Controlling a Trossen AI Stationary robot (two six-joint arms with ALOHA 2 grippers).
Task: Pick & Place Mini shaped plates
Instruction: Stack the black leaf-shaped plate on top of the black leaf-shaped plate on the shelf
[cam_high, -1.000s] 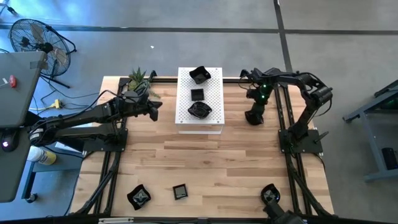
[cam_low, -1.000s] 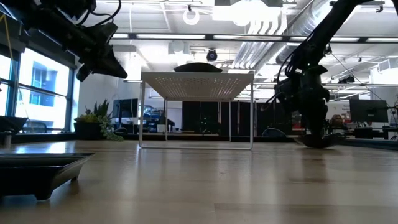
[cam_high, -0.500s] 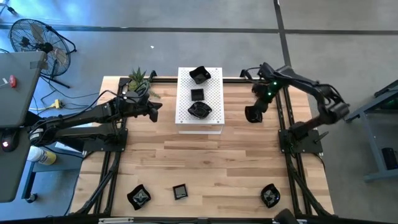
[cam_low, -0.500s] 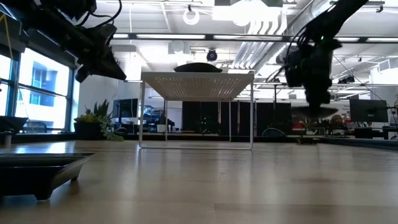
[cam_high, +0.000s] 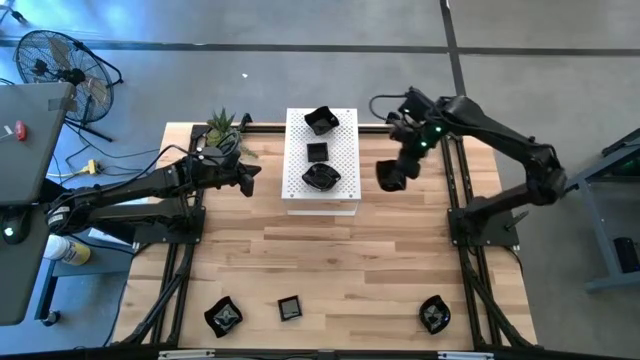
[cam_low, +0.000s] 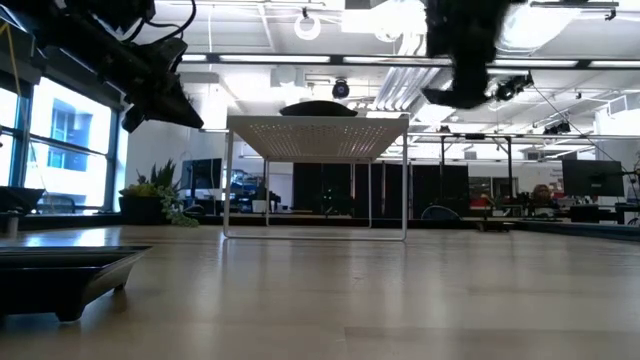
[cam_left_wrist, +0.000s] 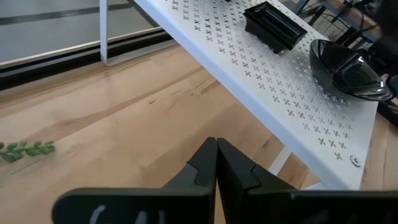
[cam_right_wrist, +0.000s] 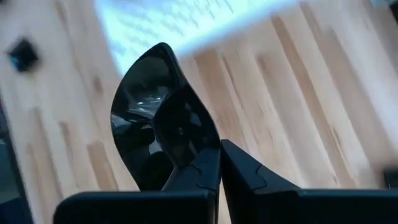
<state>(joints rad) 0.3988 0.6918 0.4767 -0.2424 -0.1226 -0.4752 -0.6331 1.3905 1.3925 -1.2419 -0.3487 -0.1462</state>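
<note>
One glossy black wavy-edged plate (cam_right_wrist: 163, 106) hangs pinched in the right claw (cam_high: 392, 176) beside the white perforated board (cam_high: 340, 190); left claw (cam_left_wrist: 216, 163) pressed together.

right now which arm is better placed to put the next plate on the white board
Right: its gripper already grips a glossy black plate in the air beside the white perforated board. The left gripper is shut and empty.

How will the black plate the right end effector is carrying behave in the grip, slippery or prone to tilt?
The plate looks glossy, so probably slick against the right end effector. It seems pinched at one edge only, so it may pivot or tilt. It holds its shape, so likely rigid, possibly chippable if dropped.
</note>
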